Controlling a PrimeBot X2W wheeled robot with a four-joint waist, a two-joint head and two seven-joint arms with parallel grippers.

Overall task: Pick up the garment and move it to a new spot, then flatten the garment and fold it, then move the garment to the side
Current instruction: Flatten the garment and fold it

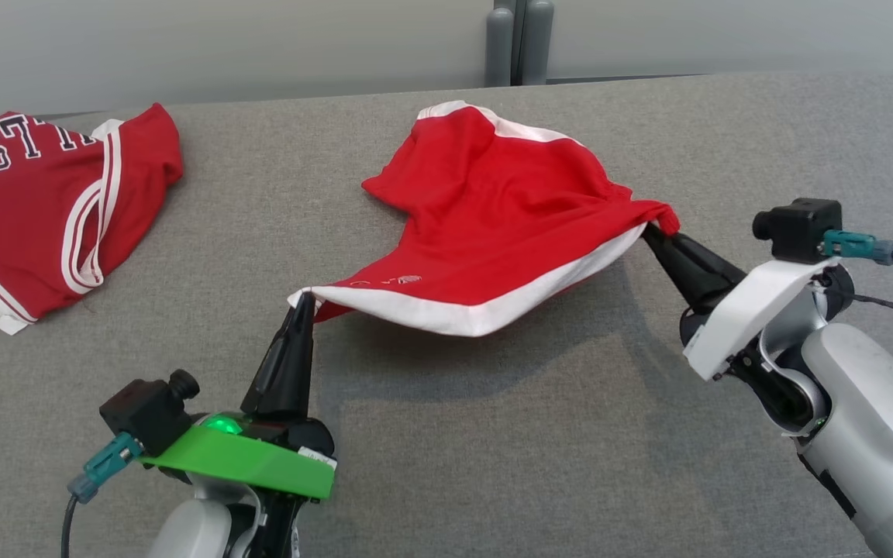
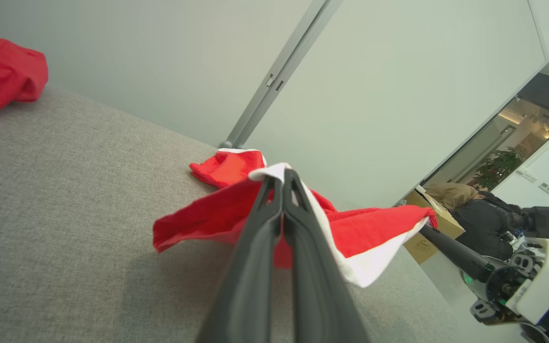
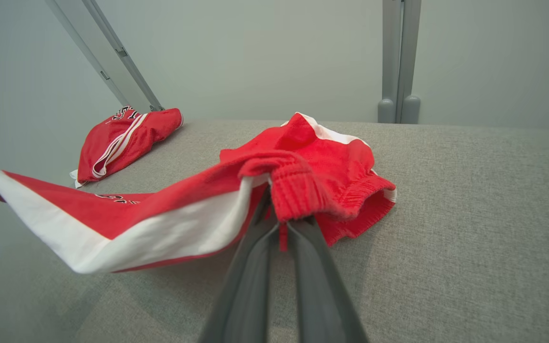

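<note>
The garment (image 1: 493, 217) is a pair of red shorts with a white side stripe, held stretched above the grey table between both arms. My left gripper (image 1: 303, 304) is shut on its white-edged corner at the near left. At the right, my right gripper (image 1: 654, 226) is shut on the bunched red waistband. The far part of the garment (image 3: 331, 157) still rests on the table, and the near edge hangs in the air with its shadow under it. In the left wrist view the closed fingers (image 2: 279, 190) pinch the white hem, and the right gripper (image 2: 431, 227) shows at the far corner.
A second red garment (image 1: 43, 209) with white stripes and dark lettering lies crumpled at the table's far left. The grey fabric tabletop (image 1: 493, 449) stretches wide in front. A pale wall with a grey post (image 1: 516, 43) runs behind the far edge.
</note>
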